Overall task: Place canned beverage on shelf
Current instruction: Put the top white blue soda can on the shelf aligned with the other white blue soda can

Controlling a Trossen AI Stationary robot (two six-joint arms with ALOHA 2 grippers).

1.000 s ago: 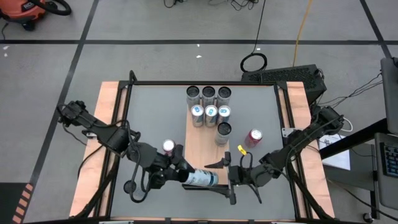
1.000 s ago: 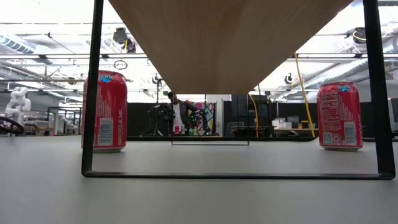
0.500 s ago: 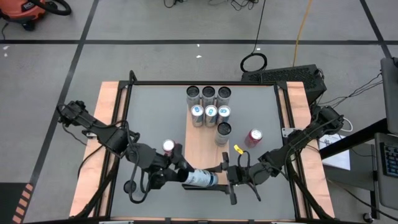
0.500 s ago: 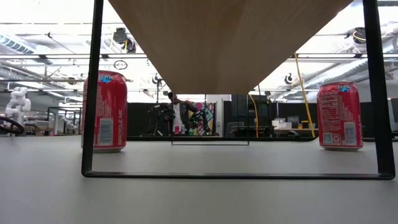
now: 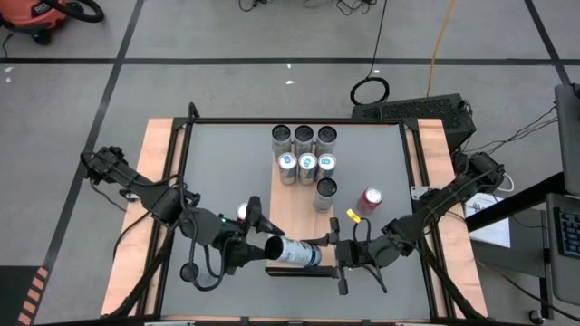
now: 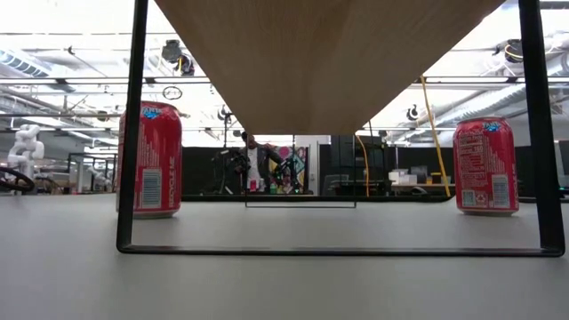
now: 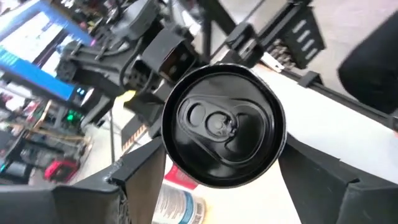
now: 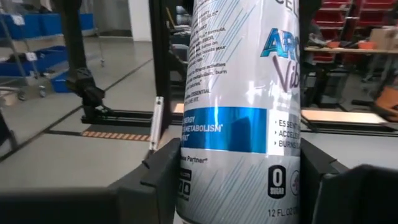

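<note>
Right hand (image 5: 337, 254) clamps can (image 5: 295, 253); left hand (image 5: 256, 237) alongside.

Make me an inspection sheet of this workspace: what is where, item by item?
Surface: grey table, edged with pale wood strips.
Job's things: shelf, a wood-grain board; seven cans stand upright on its far end. White and blue can lies sideways above its near end, between both arms. Two red cans stand on the table, one to the shelf's right, one to its left.
Clutter: nothing seen.
Grippers: right gripper has its fingers on either side of the white and blue can; left gripper is at the can's other end.
Cables: yellow cable and coiled black cable on the floor.
Surroundings: workshop floor with dark tape lines.
</note>
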